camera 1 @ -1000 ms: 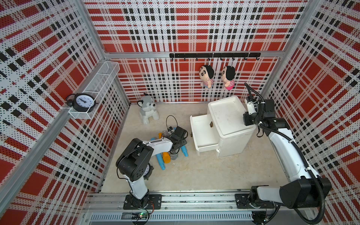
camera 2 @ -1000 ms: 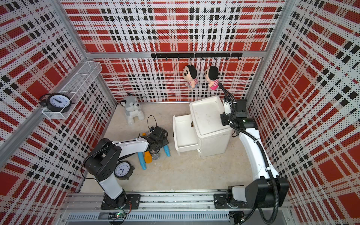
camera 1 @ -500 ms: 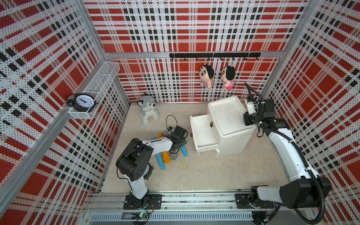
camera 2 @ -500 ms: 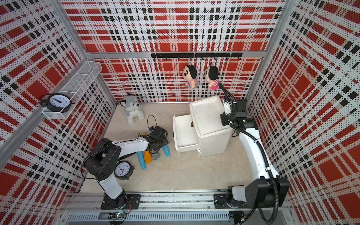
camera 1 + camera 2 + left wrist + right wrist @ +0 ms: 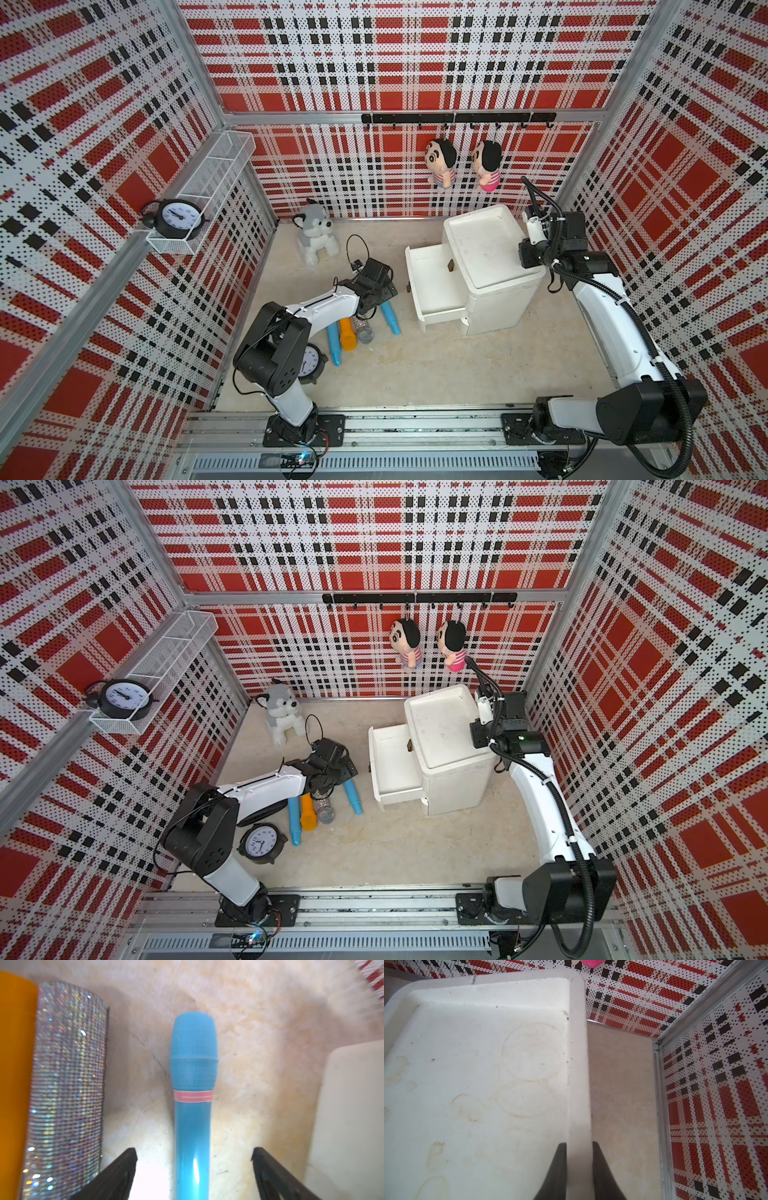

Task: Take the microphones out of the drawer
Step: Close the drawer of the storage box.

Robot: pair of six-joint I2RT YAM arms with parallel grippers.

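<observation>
Left wrist view has the blue microphone [image 5: 193, 1076] lying flat on the floor [image 5: 259, 1064], outside the drawer [image 5: 432, 282]. It sits between the spread fingers of the left gripper [image 5: 193, 1150], which grasps nothing. The right gripper [image 5: 579, 1144] is clenched on the cabinet rim [image 5: 577, 1043]. The microphone looks like light, stiff plastic. Its glossy handle may slip or roll, so a hold across the handle just behind the pink band [image 5: 193, 1096] seems best. Its tail end is cut off by the frame edge, and in both top views the wrist covers the head end. A glitter microphone [image 5: 68, 1084] and an orange one [image 5: 14, 1084] beside it show only partly.
</observation>
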